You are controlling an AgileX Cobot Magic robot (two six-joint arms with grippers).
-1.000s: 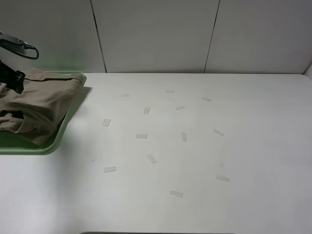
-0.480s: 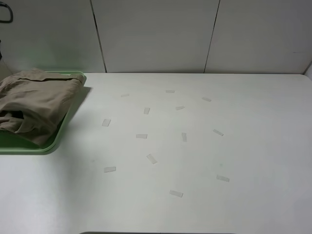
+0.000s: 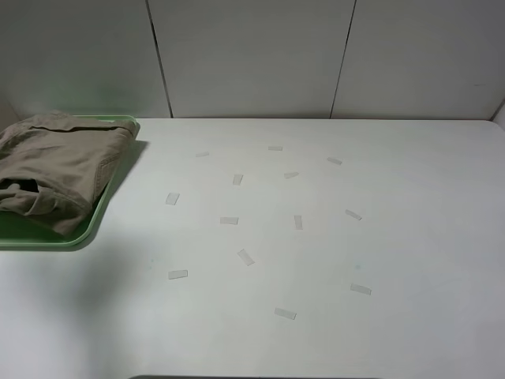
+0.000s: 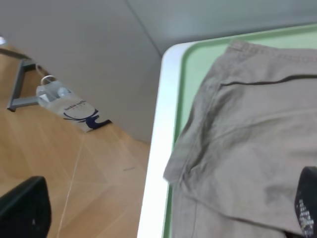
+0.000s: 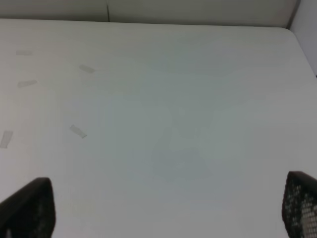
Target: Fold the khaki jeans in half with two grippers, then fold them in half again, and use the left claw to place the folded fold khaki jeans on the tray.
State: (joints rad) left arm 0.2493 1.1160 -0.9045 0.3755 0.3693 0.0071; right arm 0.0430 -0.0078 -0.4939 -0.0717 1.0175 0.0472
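Jeans placement looks done: the khaki jeans (image 3: 55,170) sit folded on the tray (image 3: 75,237), a bit rumpled, with one edge lying inside the tray's rim toward the table centre and another part overhanging the rim on the outer table-edge side in the left wrist view (image 4: 237,144). The step in hand reads as release and retreat. To do it well, I'd lift the left claw (image 4: 163,213) straight up and away from the cloth so neither finger snags a fold and drags the stack off the rim; no sideways sweep until it's well clear. If tidiness matters, the overhanging edge could use a nudge inward, but that risks unfolding it, so I'd probably leave it. Left claw state: jaws wide apart, holding nothing. One fingertip (image 4: 25,208) shows over the wooden floor beyond the table edge, the other (image 4: 307,208) over the cloth; I can't tell whether that one touches the fabric or only hangs above it. The jeans lie just beyond and between the fingers, mostly toward the second fingertip's side. The right gripper (image 5: 163,208) is also spread wide and empty, with only bare white table (image 5: 163,124) under and ahead of it, some tape markers (image 5: 78,131) off toward one finger's side, and no cloth anywhere near. Neither arm shows in the high view, but both are still close to the working area. The right arm needs no move for this step.
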